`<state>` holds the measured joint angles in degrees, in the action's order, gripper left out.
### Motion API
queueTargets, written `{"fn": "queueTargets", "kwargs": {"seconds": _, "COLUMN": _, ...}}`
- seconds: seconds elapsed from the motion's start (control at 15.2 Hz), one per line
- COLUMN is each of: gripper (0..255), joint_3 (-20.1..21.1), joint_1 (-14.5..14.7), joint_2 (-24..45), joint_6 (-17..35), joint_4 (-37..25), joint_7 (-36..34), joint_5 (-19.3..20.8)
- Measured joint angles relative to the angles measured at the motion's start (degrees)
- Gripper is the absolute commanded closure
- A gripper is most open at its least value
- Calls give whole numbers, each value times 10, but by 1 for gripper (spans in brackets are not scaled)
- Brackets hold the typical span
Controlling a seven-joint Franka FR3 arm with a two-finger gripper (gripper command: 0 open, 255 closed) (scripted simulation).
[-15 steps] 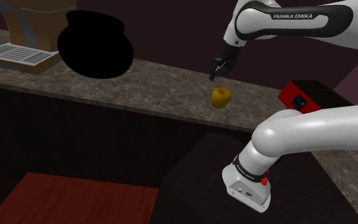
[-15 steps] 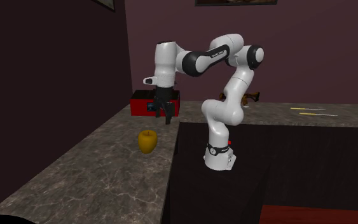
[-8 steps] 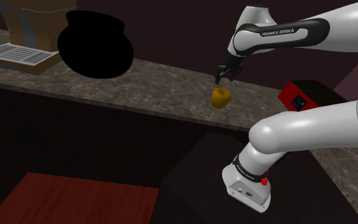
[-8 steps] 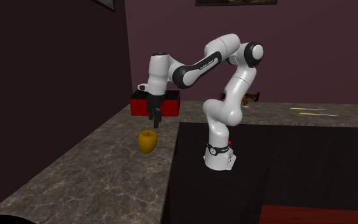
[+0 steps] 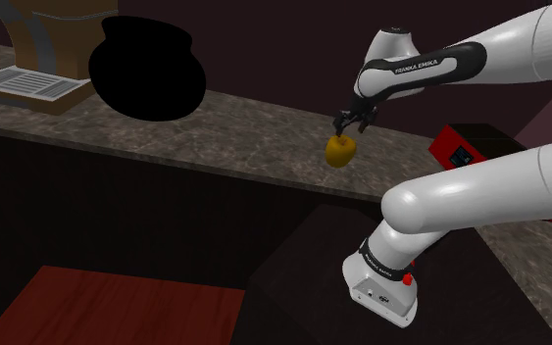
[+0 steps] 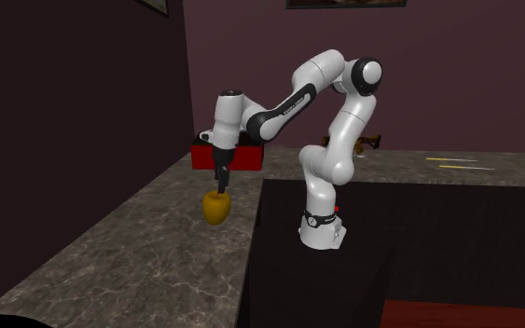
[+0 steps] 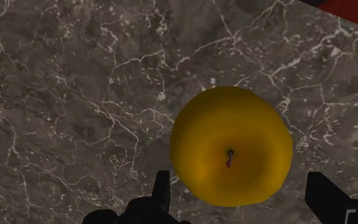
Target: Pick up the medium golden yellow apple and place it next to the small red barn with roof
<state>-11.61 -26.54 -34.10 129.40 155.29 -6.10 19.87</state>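
Gripper (image 5: 351,125) (fingers apart) hangs just above the yellow apple (image 7: 231,153).

The tool (image 5: 351,124) stands lower than a second ago. In the shoulder view it is down from well above the apple (image 5: 339,151) to just over its top. In the second exterior view the tool (image 6: 218,185) is farther left and lower, still in front of the red barn (image 6: 251,157), and its fingertips now come down to the top of the apple (image 6: 216,208). The forearm slopes more steeply down, and the arm reaches farther out over the worktop (image 6: 139,252).
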Motion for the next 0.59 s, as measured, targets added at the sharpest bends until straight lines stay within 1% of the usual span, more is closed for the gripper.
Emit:
{"fn": "queueTargets", "kwargs": {"seconds": 0.2, "gripper": 0, "joint_3": -5, "joint_1": -4, "joint_2": 17, "joint_6": 29, "joint_4": 11, "joint_7": -3, "joint_5": 7}}
{"fn": "queueTargets", "kwargs": {"seconds": 0.59, "gripper": 0, "joint_3": -6, "joint_1": -4, "joint_2": 22, "joint_6": 36, "joint_4": 13, "joint_7": -4, "joint_5": 8}}
